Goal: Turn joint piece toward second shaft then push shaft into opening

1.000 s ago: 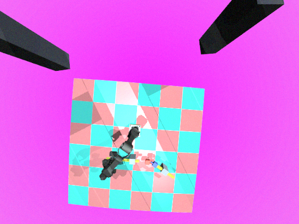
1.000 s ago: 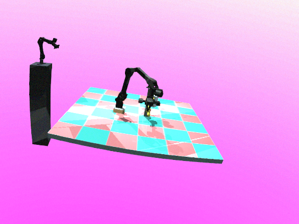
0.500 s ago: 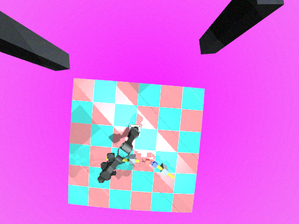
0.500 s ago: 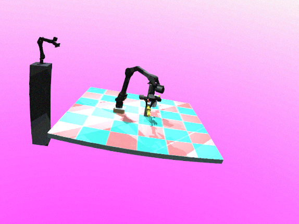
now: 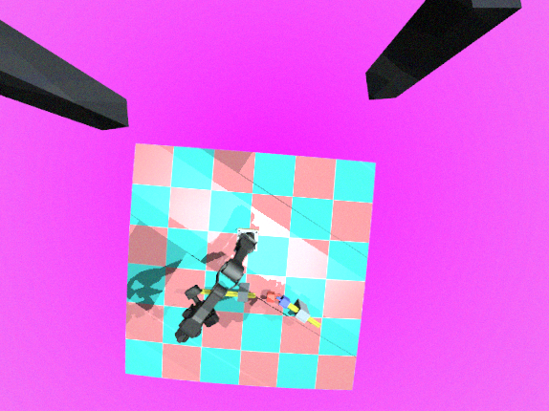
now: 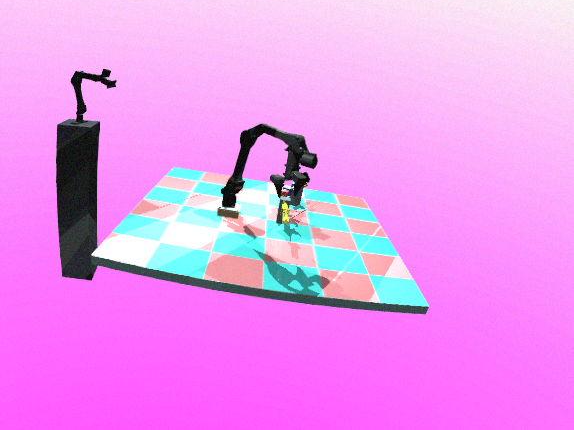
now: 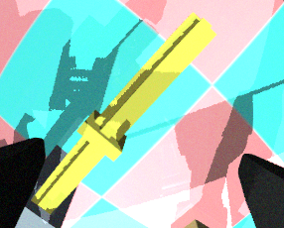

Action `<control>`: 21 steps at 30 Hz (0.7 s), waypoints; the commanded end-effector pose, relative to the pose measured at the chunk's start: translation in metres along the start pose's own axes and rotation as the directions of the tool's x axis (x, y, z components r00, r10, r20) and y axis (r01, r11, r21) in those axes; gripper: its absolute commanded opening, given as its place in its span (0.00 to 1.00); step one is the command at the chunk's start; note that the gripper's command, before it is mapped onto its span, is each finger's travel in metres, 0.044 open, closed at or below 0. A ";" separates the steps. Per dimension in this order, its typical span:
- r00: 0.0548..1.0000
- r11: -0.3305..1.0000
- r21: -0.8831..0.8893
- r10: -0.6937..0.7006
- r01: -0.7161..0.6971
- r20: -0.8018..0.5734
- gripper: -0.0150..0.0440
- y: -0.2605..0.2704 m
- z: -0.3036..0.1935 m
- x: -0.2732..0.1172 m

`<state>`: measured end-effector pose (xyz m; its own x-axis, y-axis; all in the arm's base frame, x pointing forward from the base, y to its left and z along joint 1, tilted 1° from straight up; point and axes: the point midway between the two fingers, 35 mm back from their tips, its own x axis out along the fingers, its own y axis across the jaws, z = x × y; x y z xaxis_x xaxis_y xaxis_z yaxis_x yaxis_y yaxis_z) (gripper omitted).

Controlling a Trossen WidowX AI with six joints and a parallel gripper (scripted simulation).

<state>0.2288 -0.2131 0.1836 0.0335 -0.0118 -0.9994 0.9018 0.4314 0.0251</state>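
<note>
The second shaft (image 5: pixel 230 293) (image 6: pixel 285 213) (image 7: pixel 161 79) is yellow, with a square collar (image 7: pixel 106 139) partway along it. It runs through its grey block (image 5: pixel 244 292) (image 7: pixel 39 221). The hinged joint piece has a red end (image 5: pixel 271 297) and a blue part (image 5: pixel 284 301). In the top view the red end faces the shaft's tip, roughly in line with it, with a gap between. The first shaft (image 5: pixel 315 322) is yellow and passes through its pale block (image 5: pixel 302 315). My gripper (image 5: pixel 202 305) (image 6: pixel 288 194) (image 7: pixel 143 159) is wide open and empty above the second shaft, turned askew to it. The joint is outside the wrist view.
The arm's base (image 5: pixel 248 239) (image 6: pixel 228 211) stands on the checkered table (image 5: pixel 273 172) (image 6: pixel 235 270). Dark pillars (image 5: pixel 62 81) (image 5: pixel 430 38) stand beyond the table, and one in the exterior view (image 6: pixel 77 195) carries another arm (image 6: pixel 78 95). Shadows cross the table.
</note>
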 end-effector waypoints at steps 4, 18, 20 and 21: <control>1.000 0.973 -0.230 0.007 -0.004 0.012 1.00 0.000 -0.001 -0.023; 0.999 0.950 -0.309 0.039 -0.039 -0.006 1.00 0.011 -0.011 -0.031; 0.998 0.964 -0.256 0.063 -0.068 -0.026 1.00 0.020 -0.017 -0.027; 0.997 0.970 -0.228 0.075 -0.081 -0.036 1.00 0.025 -0.021 -0.025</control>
<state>0.2350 -0.1969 0.2154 0.0756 0.0141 -0.9970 0.7386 0.6709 0.0655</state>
